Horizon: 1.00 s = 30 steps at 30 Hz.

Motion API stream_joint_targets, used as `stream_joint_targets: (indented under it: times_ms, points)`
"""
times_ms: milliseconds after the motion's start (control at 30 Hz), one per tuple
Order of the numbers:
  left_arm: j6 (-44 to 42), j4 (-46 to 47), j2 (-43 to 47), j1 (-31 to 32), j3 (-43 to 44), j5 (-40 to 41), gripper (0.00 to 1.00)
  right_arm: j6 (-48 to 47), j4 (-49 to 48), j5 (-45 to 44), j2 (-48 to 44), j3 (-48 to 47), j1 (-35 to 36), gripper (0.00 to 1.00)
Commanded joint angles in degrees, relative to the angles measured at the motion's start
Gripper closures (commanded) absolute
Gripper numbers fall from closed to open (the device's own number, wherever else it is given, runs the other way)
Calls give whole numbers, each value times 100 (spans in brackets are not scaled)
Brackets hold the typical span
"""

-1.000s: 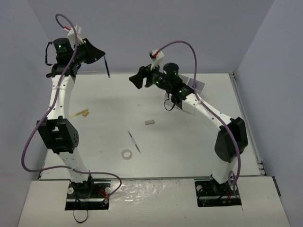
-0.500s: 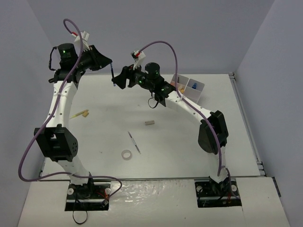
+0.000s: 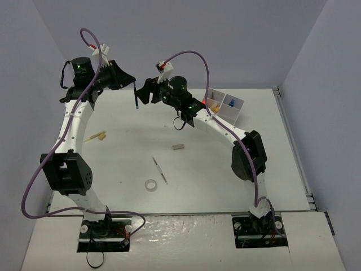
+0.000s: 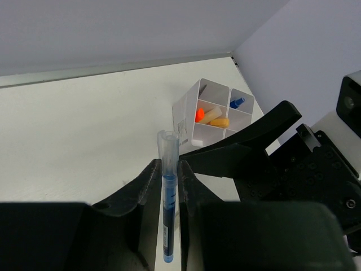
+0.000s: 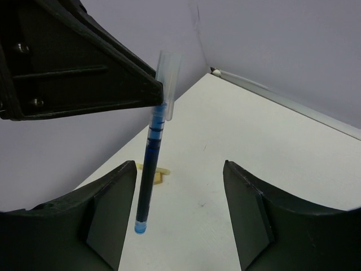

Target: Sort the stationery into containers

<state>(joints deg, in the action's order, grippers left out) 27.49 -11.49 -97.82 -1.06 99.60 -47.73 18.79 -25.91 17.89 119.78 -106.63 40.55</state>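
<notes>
While your left gripper (image 4: pixel 169 167) pinches a blue pen (image 4: pixel 168 220) tight between its fingers, the pen hangs upright in the air, clear cap on top, well to the left of the white tray (image 3: pixel 227 117) and above the table (image 3: pixel 225 164). Your right gripper (image 5: pixel 179 167) reaches in from the tray's side with its jaws spread wide. In the right wrist view the pen stands between the two fingers, close to the left one, and neither finger touches it.

You can see the tray from the left wrist camera: an orange cap (image 4: pixel 199 115) and a yellow bar (image 4: pixel 220 122) appear to share one compartment, and a blue-capped bottle (image 4: pixel 237 103) lies in the compartment beside it.

Loose on the table, all to the left of the tray and nearer the arm bases, lie a small grey block (image 3: pixel 179 146), a thin grey stick (image 3: pixel 159 169) and a clear tape ring (image 3: pixel 150 184). A yellowish piece (image 3: pixel 96 136) lies farthest from the tray, beside the left arm.
</notes>
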Motion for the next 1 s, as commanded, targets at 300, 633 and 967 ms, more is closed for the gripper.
stream_joint_targets:
  times_ms: [300, 633, 967]
  points:
    - [39, 582, 306, 273, 75, -201, 100, -67, -460, -110, 333, -739, 120, 46]
    - [-412, 321, 274, 383, 170, -331, 85, -60, -608, -122, 184, -560, 67, 100]
    - [-1980, -1548, 88, 343, 1020, 616, 3, -472, -953, -466, -1151, 1347, -1130, 100]
